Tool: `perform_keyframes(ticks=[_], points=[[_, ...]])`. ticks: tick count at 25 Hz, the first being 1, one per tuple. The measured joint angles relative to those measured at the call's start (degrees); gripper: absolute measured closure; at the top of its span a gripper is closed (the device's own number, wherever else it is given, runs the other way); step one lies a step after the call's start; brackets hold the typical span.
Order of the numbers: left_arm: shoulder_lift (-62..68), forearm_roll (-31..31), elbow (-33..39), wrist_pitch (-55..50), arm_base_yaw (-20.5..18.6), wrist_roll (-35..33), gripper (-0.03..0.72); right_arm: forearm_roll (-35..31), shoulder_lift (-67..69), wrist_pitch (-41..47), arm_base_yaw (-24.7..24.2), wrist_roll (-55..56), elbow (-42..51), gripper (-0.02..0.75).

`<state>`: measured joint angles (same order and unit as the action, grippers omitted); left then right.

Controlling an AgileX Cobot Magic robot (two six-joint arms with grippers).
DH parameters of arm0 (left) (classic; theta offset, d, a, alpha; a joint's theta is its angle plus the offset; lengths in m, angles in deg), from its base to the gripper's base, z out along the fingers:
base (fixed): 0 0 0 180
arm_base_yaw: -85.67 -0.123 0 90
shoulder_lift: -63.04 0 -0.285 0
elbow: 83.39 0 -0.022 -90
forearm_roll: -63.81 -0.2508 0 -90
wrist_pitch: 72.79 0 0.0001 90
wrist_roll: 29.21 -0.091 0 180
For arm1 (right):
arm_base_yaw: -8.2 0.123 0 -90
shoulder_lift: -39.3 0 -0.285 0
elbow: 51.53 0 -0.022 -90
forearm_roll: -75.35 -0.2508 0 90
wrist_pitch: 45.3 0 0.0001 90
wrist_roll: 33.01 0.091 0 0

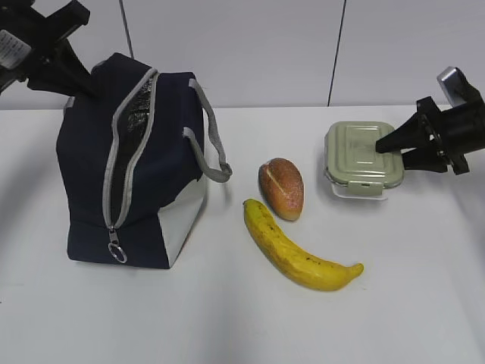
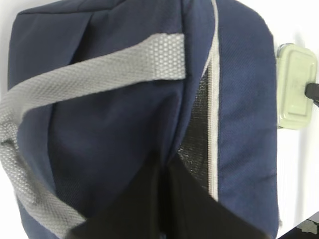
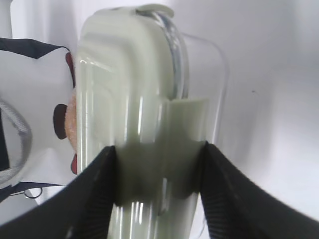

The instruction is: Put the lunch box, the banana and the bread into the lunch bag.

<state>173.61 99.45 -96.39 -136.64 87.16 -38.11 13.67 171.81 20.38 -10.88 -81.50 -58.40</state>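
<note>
The navy lunch bag (image 1: 163, 159) stands at the left with its grey zipper (image 1: 121, 152) undone and the top gaping. My left gripper (image 1: 85, 83) is at the bag's top rear corner. In the left wrist view it (image 2: 167, 167) is shut, pinching the lunch bag (image 2: 114, 114) fabric beside the opening. The sage-lidded lunch box (image 1: 356, 155) sits at the right. My right gripper (image 1: 385, 146) is closed on its right end, one finger on the lid and the other under the lunch box (image 3: 129, 74). The bread (image 1: 281, 188) and the banana (image 1: 292, 250) lie between bag and box.
A grey strap handle (image 1: 216, 152) hangs off the bag toward the bread. The zipper's metal ring pull (image 1: 117, 252) dangles low on the bag's front. The white table (image 1: 227, 326) runs back to a white wall.
</note>
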Motion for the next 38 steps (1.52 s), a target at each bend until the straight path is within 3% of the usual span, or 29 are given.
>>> perform_keyframes(ticks=[9, 21, 33, 38], points=[[0.0, 1.58, 0.0, 0.0, 0.0, 0.0, 0.691, -0.22, -10.29, 0.59, 4.55, 9.16, 0.0, 0.38], [0.0, 5.49, 0.0, -0.13, 0.0, 0.0, 0.691, -1.23, -16.36, 2.89, 19.47, 23.76, -12.79, 0.38], [0.0, 6.53, 0.0, -0.98, 0.0, 0.0, 0.691, -1.1, -14.16, 4.14, 30.96, 25.52, -15.91, 0.38], [0.0, 6.53, 0.0, -1.62, 0.0, 0.0, 0.691, 1.16, -10.76, -1.52, 32.92, 24.64, -15.91, 0.381]])
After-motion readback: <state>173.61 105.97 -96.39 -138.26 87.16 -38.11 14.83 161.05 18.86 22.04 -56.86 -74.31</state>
